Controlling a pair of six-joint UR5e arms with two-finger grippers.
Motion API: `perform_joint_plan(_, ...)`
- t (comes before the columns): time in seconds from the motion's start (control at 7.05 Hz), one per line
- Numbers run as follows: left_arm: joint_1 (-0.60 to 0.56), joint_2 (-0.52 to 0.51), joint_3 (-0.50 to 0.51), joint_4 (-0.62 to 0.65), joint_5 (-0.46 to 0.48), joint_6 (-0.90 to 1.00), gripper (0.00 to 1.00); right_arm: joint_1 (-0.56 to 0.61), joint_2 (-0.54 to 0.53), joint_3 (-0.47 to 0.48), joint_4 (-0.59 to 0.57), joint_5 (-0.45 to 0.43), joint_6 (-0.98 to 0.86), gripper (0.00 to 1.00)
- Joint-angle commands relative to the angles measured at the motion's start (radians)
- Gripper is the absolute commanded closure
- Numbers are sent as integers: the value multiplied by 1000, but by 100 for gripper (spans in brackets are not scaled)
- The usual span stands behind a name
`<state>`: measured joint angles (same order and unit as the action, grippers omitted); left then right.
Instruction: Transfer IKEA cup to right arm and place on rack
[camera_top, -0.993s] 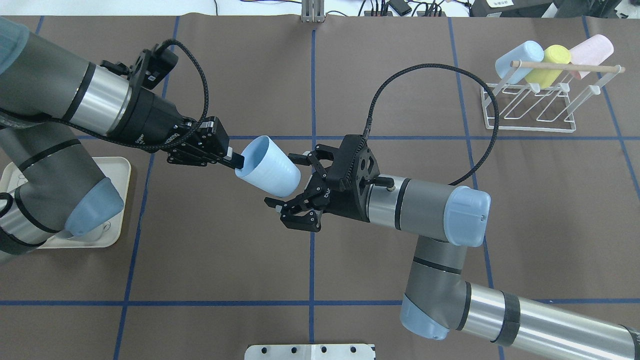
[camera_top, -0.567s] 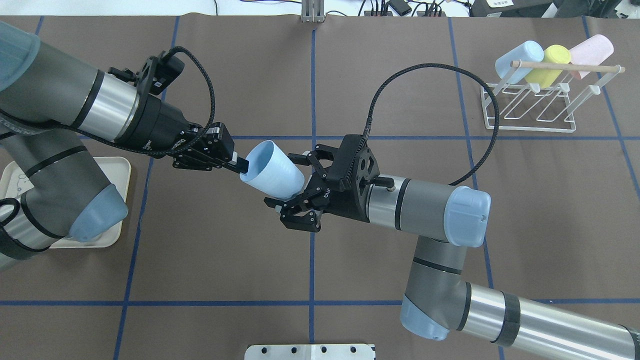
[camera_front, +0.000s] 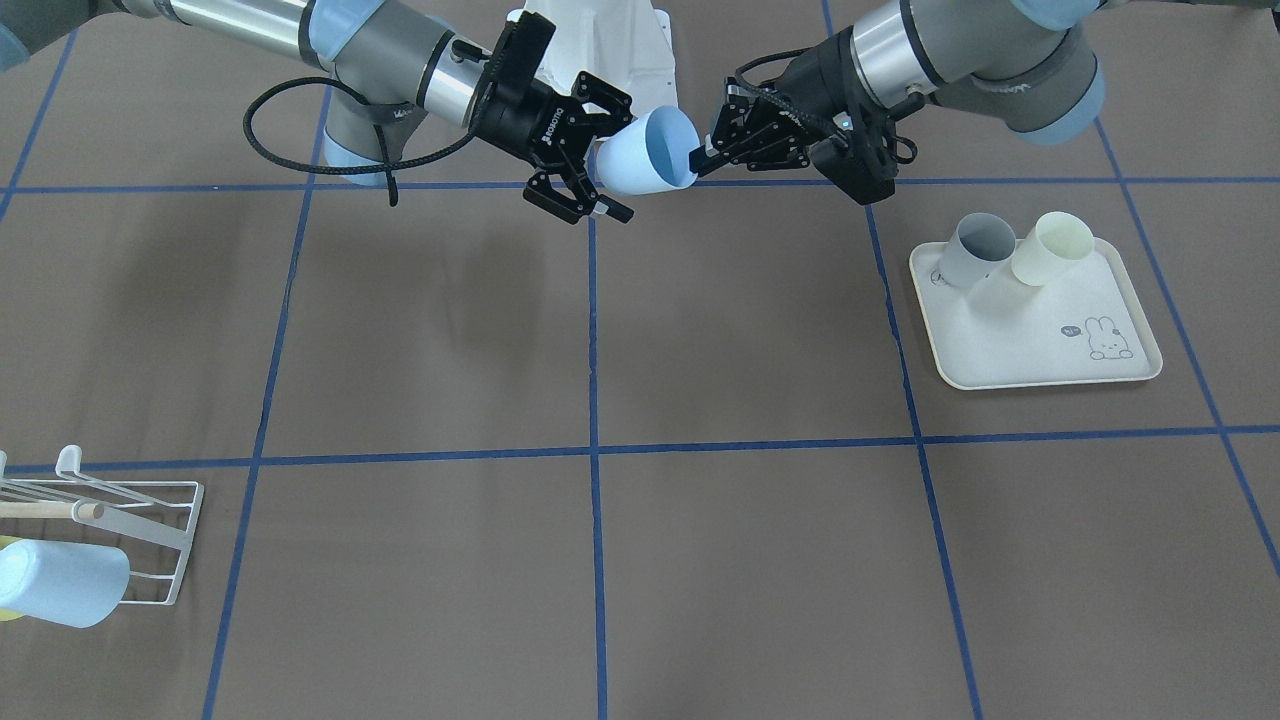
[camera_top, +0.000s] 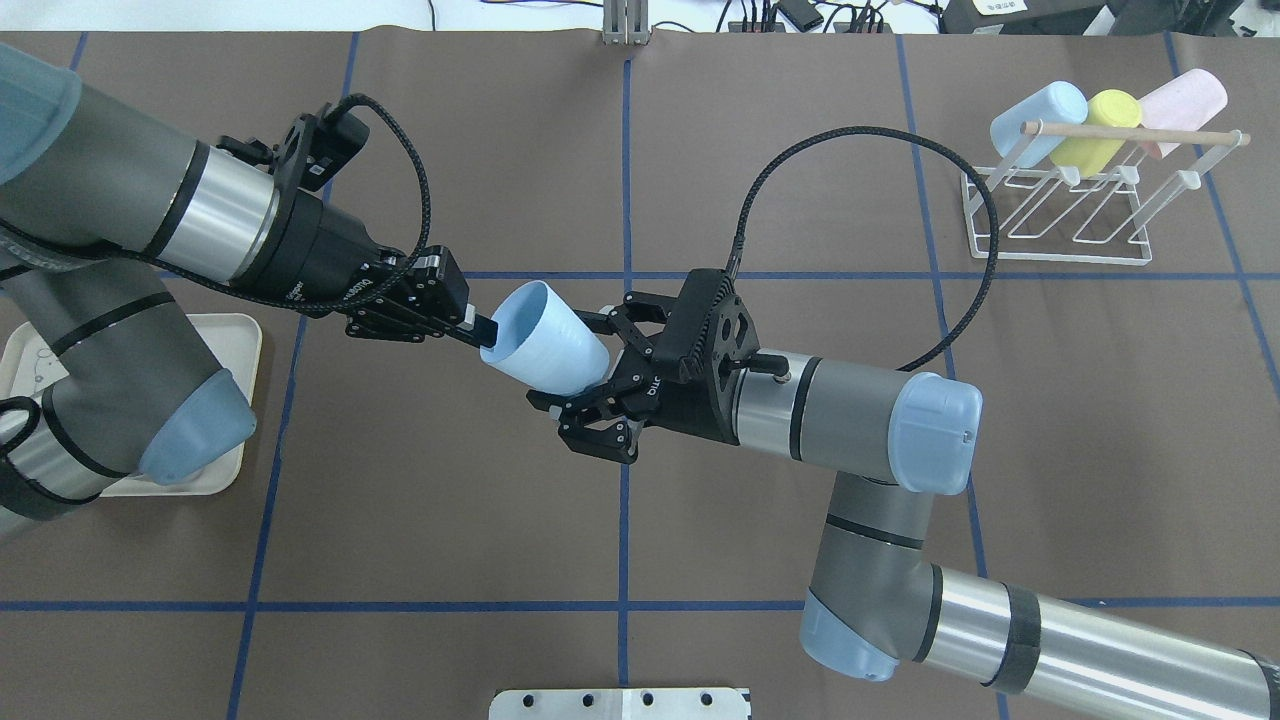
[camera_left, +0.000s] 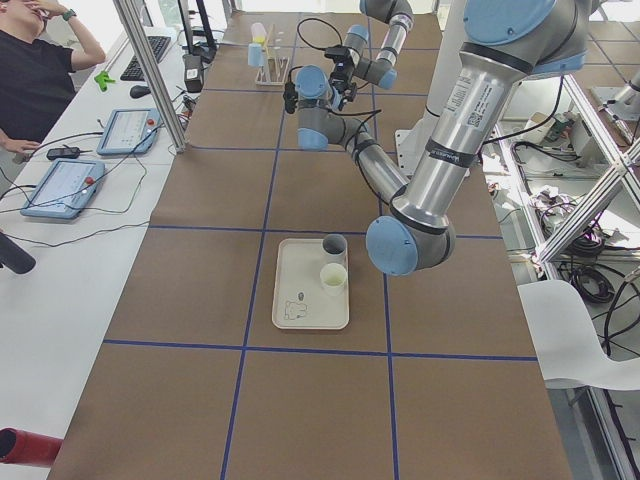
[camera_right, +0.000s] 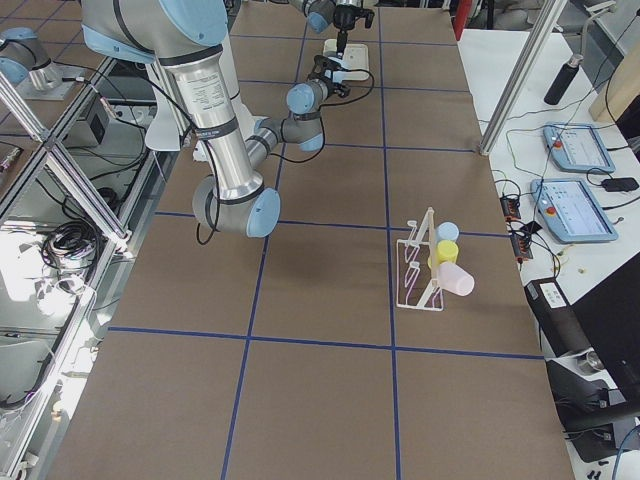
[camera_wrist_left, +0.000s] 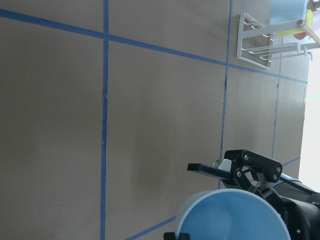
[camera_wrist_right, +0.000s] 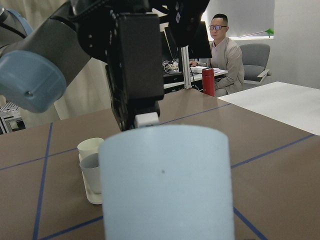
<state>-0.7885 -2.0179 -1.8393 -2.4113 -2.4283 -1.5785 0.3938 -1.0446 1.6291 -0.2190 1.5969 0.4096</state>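
Observation:
The IKEA cup (camera_top: 545, 342) is light blue and hangs tilted above the table's middle, its mouth toward my left arm. My left gripper (camera_top: 472, 324) is shut on its rim, one finger inside the mouth. My right gripper (camera_top: 572, 362) is open, with its two fingers either side of the cup's base. From the front, the cup (camera_front: 640, 152) sits between the left gripper (camera_front: 700, 158) and the right gripper (camera_front: 612, 158). The cup (camera_wrist_right: 167, 180) fills the lower middle of the right wrist view. The white wire rack (camera_top: 1060, 215) with its wooden rod stands at the far right.
The rack holds a blue cup (camera_top: 1040, 118), a yellow cup (camera_top: 1100, 130) and a pink cup (camera_top: 1185, 105). A cream rabbit-print tray (camera_front: 1040, 340) on my left side carries a grey cup (camera_front: 975, 250) and a cream cup (camera_front: 1050, 245). A seated person (camera_wrist_right: 225, 55) is beyond the table.
My left arm has barely moved the cup, so its base still lies between the right gripper's open fingers. The right gripper has just started to close.

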Motion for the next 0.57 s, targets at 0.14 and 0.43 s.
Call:
perform_joint_plan(0.14, 0, 2, 0, 0, 0, 2, 100, 0, -2, 5, 0, 0, 0, 29)
perform_joint_plan(0.43, 0, 2, 0, 1, 0, 2, 100, -3, -2, 6, 0, 0, 0, 47)
